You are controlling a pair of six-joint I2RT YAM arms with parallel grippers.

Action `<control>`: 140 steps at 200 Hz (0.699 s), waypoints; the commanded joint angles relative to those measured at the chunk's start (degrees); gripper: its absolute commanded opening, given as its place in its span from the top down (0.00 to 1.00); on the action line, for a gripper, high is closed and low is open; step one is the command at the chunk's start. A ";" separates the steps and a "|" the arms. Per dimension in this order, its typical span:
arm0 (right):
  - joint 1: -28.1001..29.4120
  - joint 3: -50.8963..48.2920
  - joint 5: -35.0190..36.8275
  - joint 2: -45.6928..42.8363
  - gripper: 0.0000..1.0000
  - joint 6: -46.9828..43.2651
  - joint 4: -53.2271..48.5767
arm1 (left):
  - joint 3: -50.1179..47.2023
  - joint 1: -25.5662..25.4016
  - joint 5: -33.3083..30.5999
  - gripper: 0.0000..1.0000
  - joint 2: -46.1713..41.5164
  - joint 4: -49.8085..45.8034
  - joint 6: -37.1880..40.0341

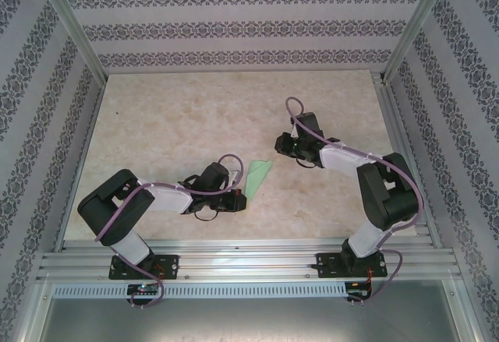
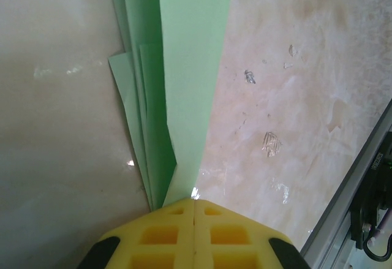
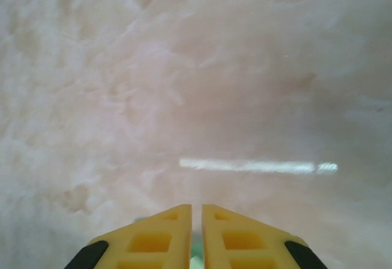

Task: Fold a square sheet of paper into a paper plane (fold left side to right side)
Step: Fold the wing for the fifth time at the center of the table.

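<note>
Spreading across the whole workspace, the pale marbled table [image 1: 195, 116] is boxed in by patterned walls [image 1: 234, 30] on three sides, with an aluminium rail [image 1: 249, 252] running along its near edge. The left arm [image 1: 125, 206] reaches from its base towards the middle of the table. The right arm [image 1: 382, 190] bends inward from the other side and ends farther back.

Between the two wrists, closer to the left one, lies the mint-green sheet of paper [image 1: 258, 176]. It is folded into a narrow wedge that lies flat on the table and points towards the arms' bases. In the left wrist view the sheet of paper [image 2: 190, 67] shows as several long overlapping layers. One smooth strip lies on top, and the offset edges of the lower layers show beside it. The layers narrow towards the camera and meet the yellow fingertips.

The left gripper [image 1: 236, 200] sits at the near end of the paper. Its fingers [image 2: 194, 203] are pressed fully together along one seam, and I cannot tell whether any layer is pinched between them or merely runs beneath them.

The right gripper [image 1: 281, 146] hovers over bare table, close to the paper's far end. Its fingers [image 3: 196, 208] are drawn almost together with only a thin slit between them, and they grip nothing.

A bright streak of glare [image 3: 257, 166] crosses the table ahead of them. Small shiny scuffs [image 2: 269, 143] mark the surface just beside the folded paper.
</note>
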 commanded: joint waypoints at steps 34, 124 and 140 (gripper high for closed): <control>13.40 -6.35 -0.61 0.09 0.86 12.58 8.85 | -2.63 -1.91 -0.06 1.00 1.67 -11.37 0.13; 14.02 -6.20 3.78 11.14 0.86 14.09 6.04 | -3.15 -2.89 0.93 0.99 -0.25 -11.84 0.81; 13.82 -5.95 4.64 11.69 0.86 14.18 4.43 | -3.76 -3.46 1.43 0.99 -1.03 -11.79 1.07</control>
